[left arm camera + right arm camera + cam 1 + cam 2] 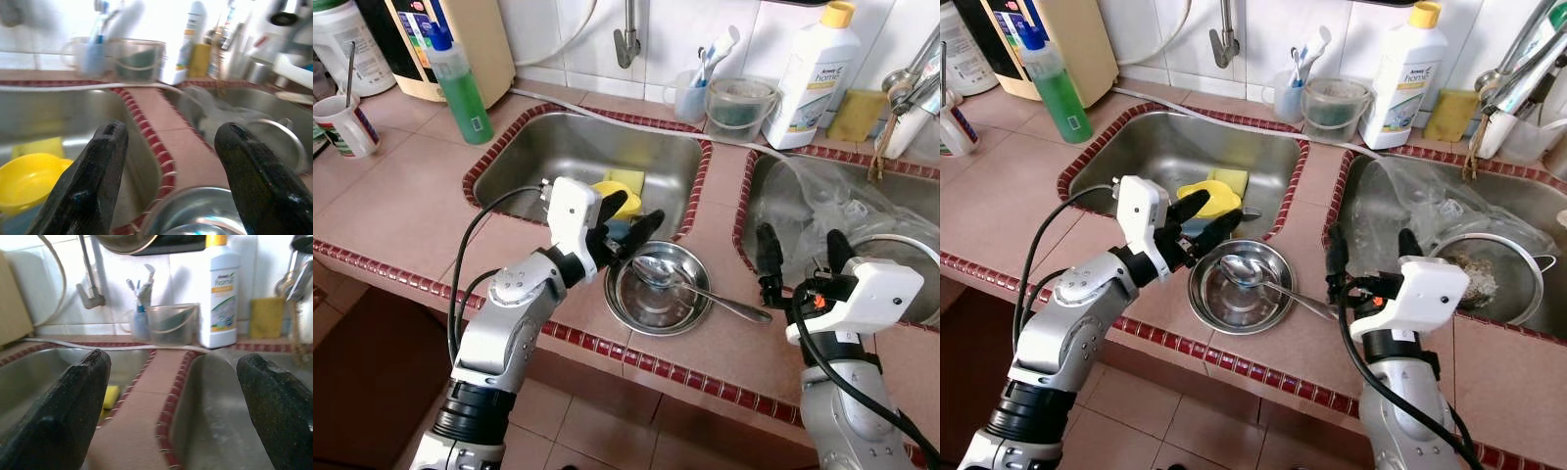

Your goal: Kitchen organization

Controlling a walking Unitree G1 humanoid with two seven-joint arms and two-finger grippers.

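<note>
As spoon (700,289) lies diag, bowl-end in dish (631,308)

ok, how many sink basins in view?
2. The left basin sits behind the left gripper, holding yellow items. The right basin lies beyond the right gripper, holding plastic wrap and a strainer.

The left gripper (625,223) hides part of the yellow bowl (619,199) in the sink (519,171). The strainer (1494,269) sits half behind the right arm. The left wrist view blurs the cup (90,54) and tub (137,58). The bottle's (222,293) fine print is too small to read.
</note>
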